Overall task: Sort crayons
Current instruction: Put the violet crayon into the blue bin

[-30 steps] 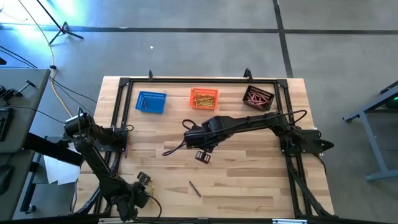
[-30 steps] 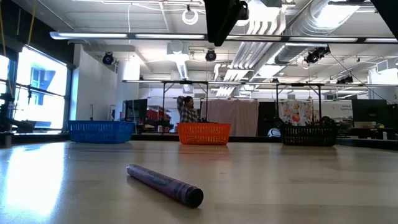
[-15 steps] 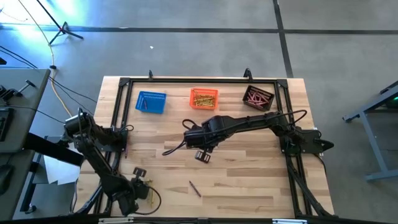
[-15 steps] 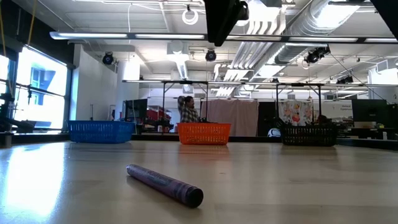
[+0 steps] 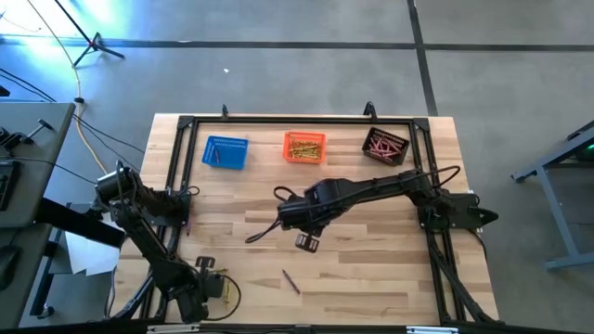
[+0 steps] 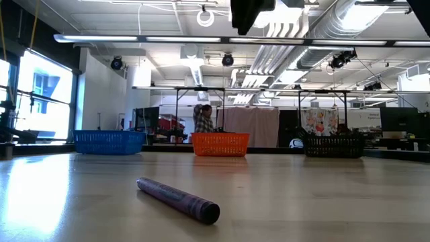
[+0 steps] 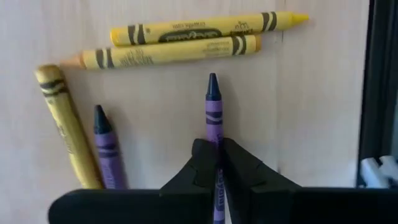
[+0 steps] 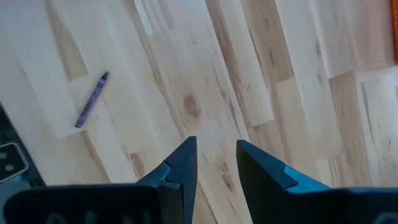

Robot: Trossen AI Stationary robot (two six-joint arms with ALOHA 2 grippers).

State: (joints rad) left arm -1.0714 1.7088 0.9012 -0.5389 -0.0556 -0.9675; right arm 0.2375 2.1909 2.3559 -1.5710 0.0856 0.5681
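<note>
The blue basket (image 5: 225, 152) holds purple crayons, the orange basket (image 5: 304, 147) yellow ones, the black basket (image 5: 385, 146) pink ones. The left gripper (image 7: 216, 163), at the table's (image 5: 371, 269) near left corner, pinches 1 purple crayon (image 7: 213, 118). The right gripper (image 8: 214, 163) hangs mid-table, jaws apart, near a loose crayon (image 5: 290, 281).

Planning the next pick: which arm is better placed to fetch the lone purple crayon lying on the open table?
The right: its open, empty gripper hangs near that crayon, while the left gripper is shut on another purple crayon.
</note>
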